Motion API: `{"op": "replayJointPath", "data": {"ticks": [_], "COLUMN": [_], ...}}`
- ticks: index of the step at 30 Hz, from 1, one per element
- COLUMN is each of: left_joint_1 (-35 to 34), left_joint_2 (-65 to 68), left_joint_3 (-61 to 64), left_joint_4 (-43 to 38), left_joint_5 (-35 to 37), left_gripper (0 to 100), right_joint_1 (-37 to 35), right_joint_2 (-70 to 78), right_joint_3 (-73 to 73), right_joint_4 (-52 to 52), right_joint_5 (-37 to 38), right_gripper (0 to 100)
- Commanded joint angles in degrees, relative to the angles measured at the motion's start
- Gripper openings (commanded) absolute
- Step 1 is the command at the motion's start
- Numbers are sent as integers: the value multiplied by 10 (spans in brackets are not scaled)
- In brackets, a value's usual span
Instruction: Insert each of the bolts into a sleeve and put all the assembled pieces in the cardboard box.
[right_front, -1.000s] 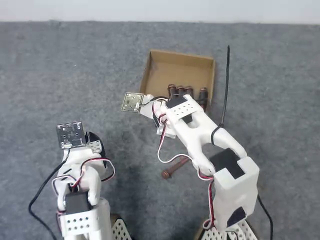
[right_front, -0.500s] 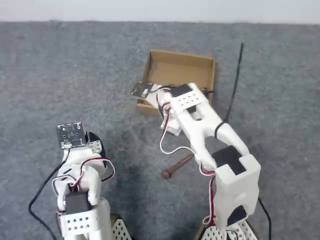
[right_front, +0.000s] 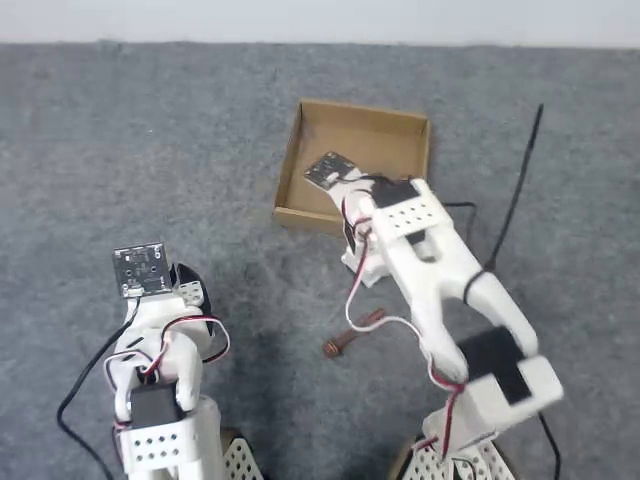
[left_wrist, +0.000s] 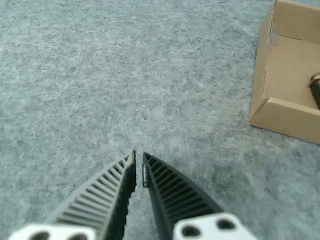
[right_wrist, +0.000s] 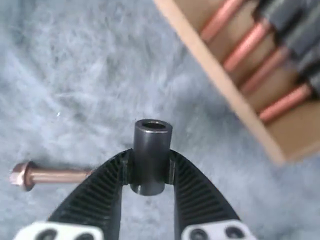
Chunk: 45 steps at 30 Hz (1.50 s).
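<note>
Right gripper: clamped around a dark sleeve, its open end poking out past the fingertips.
Bolt: lying loose on the grey carpet, near the sleeve.
Cardboard box: open-topped, its near wall just beyond the sleeve, with assembled pieces lined up inside.
Left gripper: fingers pressed together on nothing, over bare carpet, well off from the box's edge.

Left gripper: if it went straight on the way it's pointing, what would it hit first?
Probably only the grey carpet. The left gripper, shut and empty, aims at a bare stretch of it, and the cardboard box sits off to the side of that line. Depth is hard to judge here.
</note>
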<state>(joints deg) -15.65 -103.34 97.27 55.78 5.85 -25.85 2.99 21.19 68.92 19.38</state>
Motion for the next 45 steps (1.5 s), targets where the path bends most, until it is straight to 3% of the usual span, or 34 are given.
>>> {"op": "replayJointPath", "data": {"ticks": [1,14,22,26,29,32,41,45], "left_joint_1": [3,13,53,63,109,144,164,203], "left_joint_2": [-5,-7,-5,-4,-4,8,300,432], "left_joint_3": [-7,-7,-25,-102,-167,-196,-363,-450], "left_joint_4": [-13,-11,-8,52,114,120,105,141], "left_joint_5": [-4,1,-3,-4,-18,-22,-20,-19], "left_gripper": [27,24,23,23,23,23,26,26], "right_joint_1": [16,154,240,286,305,309,306,308], "right_joint_2": [-89,-247,-314,-336,-342,-343,-340,-339], "right_joint_3": [40,296,375,404,419,419,420,420], "right_joint_4": [2,-122,-128,-159,-175,-175,-176,-176], "right_joint_5": [-35,-93,-94,-91,-91,-91,-91,-91], "right_gripper": [7,7,7,7,7,7,7,7]}}
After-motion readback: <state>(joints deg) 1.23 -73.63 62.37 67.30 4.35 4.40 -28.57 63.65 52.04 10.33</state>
